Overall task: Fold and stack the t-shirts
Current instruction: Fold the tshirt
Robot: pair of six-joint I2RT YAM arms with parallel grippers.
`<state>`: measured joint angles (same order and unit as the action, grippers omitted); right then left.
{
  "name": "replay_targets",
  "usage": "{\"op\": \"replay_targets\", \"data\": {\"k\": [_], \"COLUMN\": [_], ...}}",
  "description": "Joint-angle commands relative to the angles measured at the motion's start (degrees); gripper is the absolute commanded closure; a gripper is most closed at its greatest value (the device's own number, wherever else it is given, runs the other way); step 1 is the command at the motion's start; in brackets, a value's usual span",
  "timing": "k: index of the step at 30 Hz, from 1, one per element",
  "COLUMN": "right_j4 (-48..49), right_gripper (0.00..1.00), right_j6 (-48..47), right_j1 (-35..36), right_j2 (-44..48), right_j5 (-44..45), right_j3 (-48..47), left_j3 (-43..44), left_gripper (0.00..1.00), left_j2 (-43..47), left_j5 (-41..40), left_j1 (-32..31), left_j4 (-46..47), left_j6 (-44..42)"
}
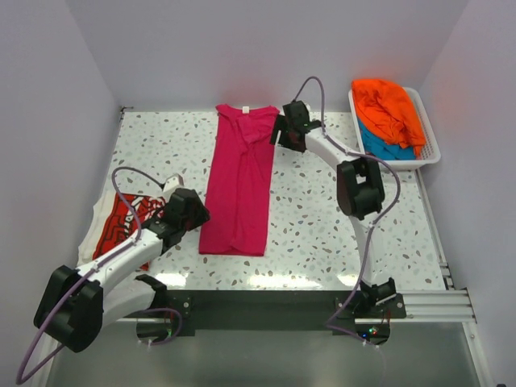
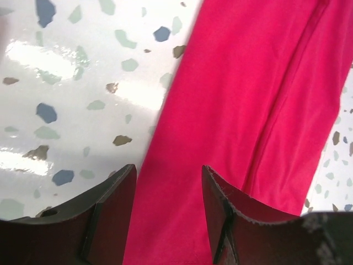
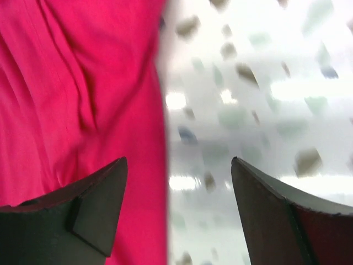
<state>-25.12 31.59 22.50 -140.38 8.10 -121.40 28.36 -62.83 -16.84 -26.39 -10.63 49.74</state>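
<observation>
The pink shirt (image 1: 239,185) lies folded into 1 long strip down the middle of the table (image 1: 322,218), collar at the far end; the left gripper (image 2: 168,174) sits over its near left edge, fingers spread with cloth showing in the gap, though contact is hard to judge; the right gripper (image 3: 179,160) is spread wide over the far right edge, gripping nothing; the red shirt (image 1: 121,226) lies near left, partly under the left arm; the orange shirt (image 1: 391,105) and teal shirt (image 1: 383,147) fill the basket (image 1: 431,153) far right.
</observation>
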Motion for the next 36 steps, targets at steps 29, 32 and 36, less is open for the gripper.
{"op": "replay_targets", "data": {"k": [29,32,36], "right_j4": [19.3,21.1,23.2], "right_gripper": [0.34,0.34,0.34], "right_j6": [28.7,30.5,31.9], "right_j1": [33.7,34.1,35.0], "right_j2": [60.4,60.7,59.6], "right_j5": [1.1,2.1,1.5], "right_j3": [86.1,87.6,87.0], "left_j3": [-18.2,-18.1,-18.0], "left_gripper": [0.45,0.45,0.45], "left_j2": [21.4,22.7,23.2], "left_j5": [-0.3,0.7,2.2], "left_j1": [-3.5,-3.5,-3.5], "left_j4": [-8.1,-9.5,-10.9], "left_j6": [6.0,6.4,6.9]}}
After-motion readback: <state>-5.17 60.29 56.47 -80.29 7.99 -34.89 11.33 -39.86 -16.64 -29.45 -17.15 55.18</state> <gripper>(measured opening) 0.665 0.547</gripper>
